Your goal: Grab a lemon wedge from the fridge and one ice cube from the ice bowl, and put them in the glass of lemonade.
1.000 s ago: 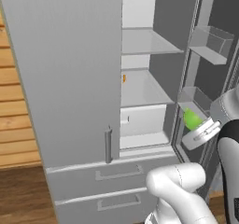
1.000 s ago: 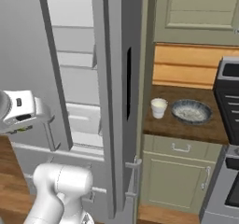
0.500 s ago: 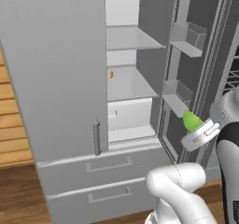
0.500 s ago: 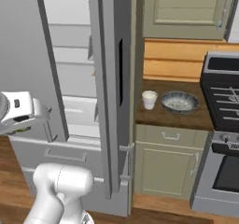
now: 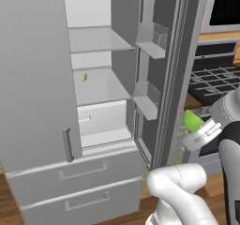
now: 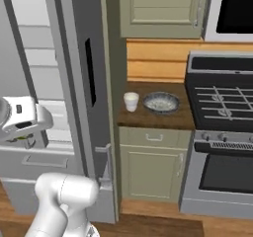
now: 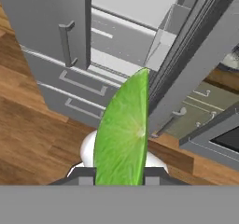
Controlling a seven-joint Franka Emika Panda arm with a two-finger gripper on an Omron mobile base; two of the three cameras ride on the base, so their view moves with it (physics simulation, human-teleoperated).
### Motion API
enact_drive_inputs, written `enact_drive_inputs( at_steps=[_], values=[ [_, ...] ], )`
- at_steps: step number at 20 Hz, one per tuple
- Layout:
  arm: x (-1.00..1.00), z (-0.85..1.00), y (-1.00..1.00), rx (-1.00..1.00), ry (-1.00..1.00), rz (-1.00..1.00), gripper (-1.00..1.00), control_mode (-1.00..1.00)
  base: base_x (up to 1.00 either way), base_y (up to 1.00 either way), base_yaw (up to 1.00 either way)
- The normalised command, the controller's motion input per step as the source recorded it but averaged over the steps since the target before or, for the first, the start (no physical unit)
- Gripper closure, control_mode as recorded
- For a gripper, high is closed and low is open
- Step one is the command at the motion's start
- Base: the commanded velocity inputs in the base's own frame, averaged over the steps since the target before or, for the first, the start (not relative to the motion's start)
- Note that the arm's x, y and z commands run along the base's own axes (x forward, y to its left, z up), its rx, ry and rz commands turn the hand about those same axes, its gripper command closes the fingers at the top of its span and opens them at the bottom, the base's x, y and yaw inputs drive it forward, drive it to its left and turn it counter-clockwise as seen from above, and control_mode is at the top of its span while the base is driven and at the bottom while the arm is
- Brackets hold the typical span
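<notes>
My gripper [image 5: 195, 125] is shut on the lemon wedge [image 5: 191, 119], a bright yellow-green slice held in the air to the right of the fridge [image 5: 37, 78], in front of its open right door [image 5: 164, 55]. Seen from the hand, the lemon wedge [image 7: 122, 133] stands upright between the fingertips and hides much of what lies behind. The glass of lemonade [image 6: 131, 101] stands on the dark counter [image 6: 148, 116] right of the fridge, with the ice bowl [image 6: 160, 102] just to its right. The white hand [image 6: 22, 120] hangs low and left of the open door [image 6: 94, 83].
A small orange item [image 5: 85, 77] lies on a fridge shelf. A stove [image 6: 222, 107] adjoins the counter on the right, with olive-green cabinets [image 6: 158, 9] above and a cabinet [image 6: 150, 167] below. The fridge's lower drawers [image 5: 75, 186] are shut. The floor is wooden.
The whole picture has shifted: the base has moved rightward, so the fridge slid left and the counter and stove came closer. The gripper still holds the lemon wedge the same way.
</notes>
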Motion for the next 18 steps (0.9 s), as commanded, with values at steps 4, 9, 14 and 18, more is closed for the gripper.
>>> enact_drive_inputs(
  at_steps=[4, 9, 14, 18],
  values=[
    [0.0, 0.0, 0.0, 0.0, 0.0, 0.0, 1.0, 1.0, -0.09, -0.85, -0.16],
    [0.0, 0.0, 0.0, 0.0, 0.0, 0.0, 1.0, 1.0, -0.18, -1.0, -0.18],
    [0.0, 0.0, 0.0, 0.0, 0.0, 0.0, 1.0, 1.0, -0.01, -0.93, -0.2],
    [0.0, 0.0, 0.0, 0.0, 0.0, 0.0, 1.0, 1.0, 0.17, -0.51, -0.1]
  ],
)
